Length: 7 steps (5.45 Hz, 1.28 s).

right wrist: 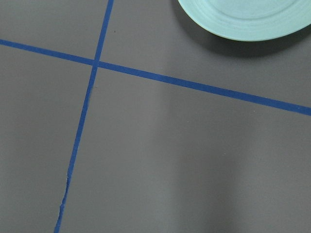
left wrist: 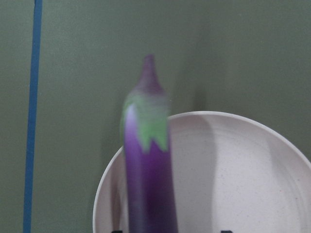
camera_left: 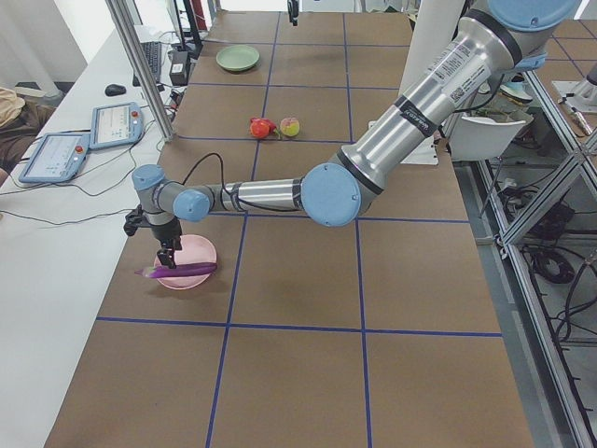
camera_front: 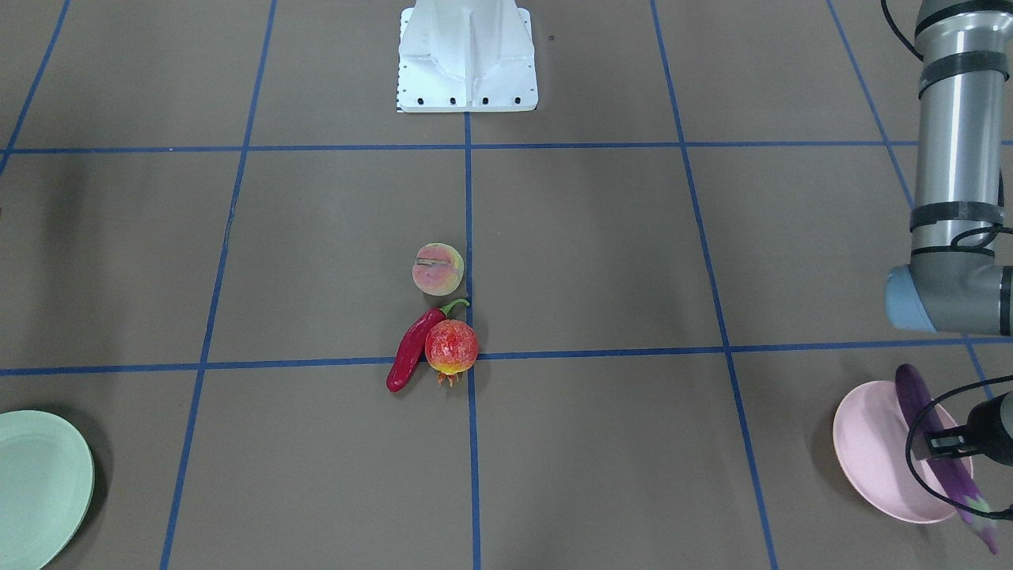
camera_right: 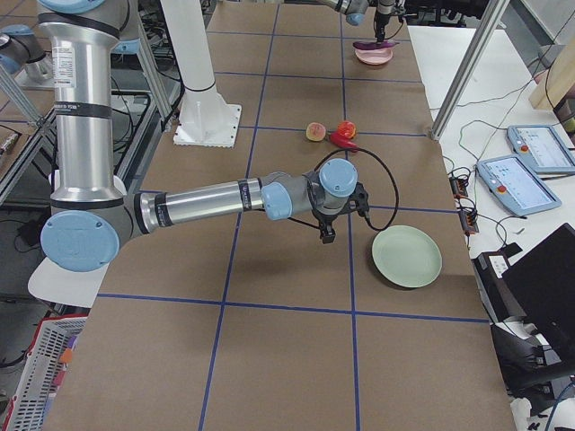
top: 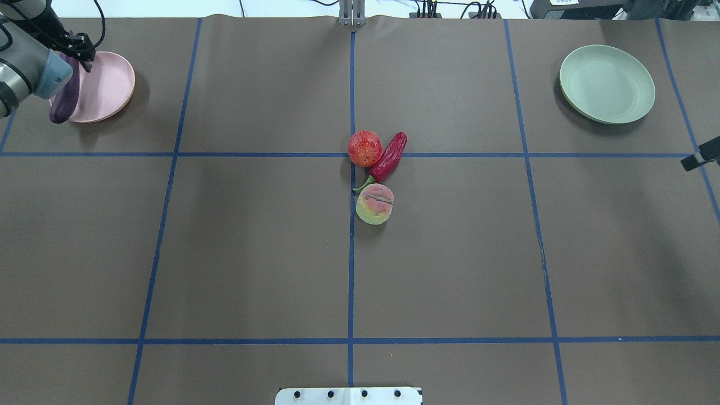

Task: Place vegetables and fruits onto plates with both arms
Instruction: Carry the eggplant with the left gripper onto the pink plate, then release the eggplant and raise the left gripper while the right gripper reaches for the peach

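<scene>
The purple eggplant (camera_front: 918, 396) lies across the pink plate (camera_front: 870, 451) at the table's far left, its green cap (left wrist: 146, 124) past the rim. My left gripper (camera_front: 938, 445) hovers right over it, jaws spread wide, open. The eggplant (left wrist: 148, 174) looks blurred in the left wrist view. In the middle of the table, the peach (top: 375, 203), red chili (top: 389, 157) and pomegranate (top: 365, 148) sit bunched together. The mint green plate (top: 607, 84) holds nothing. My right gripper (camera_right: 325, 233) hangs above bare table near that plate; I cannot tell its state.
The white robot base (camera_front: 467, 55) stands at the near middle edge. Blue tape lines (right wrist: 97, 63) cross the brown table. Tablets and cables (camera_left: 56, 154) lie on a side bench beyond the table's far edge.
</scene>
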Each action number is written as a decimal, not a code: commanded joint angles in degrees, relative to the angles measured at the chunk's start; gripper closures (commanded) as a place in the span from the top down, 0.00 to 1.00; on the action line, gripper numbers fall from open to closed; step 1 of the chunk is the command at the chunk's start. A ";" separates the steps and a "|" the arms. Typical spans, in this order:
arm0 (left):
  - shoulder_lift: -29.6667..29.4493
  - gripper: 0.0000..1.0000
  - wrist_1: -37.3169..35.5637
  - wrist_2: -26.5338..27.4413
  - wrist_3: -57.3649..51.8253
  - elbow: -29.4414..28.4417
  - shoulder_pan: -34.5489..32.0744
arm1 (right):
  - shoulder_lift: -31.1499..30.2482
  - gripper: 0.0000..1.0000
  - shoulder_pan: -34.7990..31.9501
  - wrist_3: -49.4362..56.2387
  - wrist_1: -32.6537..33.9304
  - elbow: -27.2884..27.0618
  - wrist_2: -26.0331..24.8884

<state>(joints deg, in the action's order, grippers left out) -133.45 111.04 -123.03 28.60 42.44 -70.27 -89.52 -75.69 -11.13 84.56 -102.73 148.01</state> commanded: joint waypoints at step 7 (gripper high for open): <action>3.54 1.00 0.22 -10.39 26.48 22.06 6.27 | 34.81 1.00 43.77 -87.86 -16.53 9.34 -44.26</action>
<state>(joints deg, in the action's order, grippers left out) -130.33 111.18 -133.41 52.51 62.88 -65.39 -58.48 -34.15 -93.46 68.26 -97.58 107.84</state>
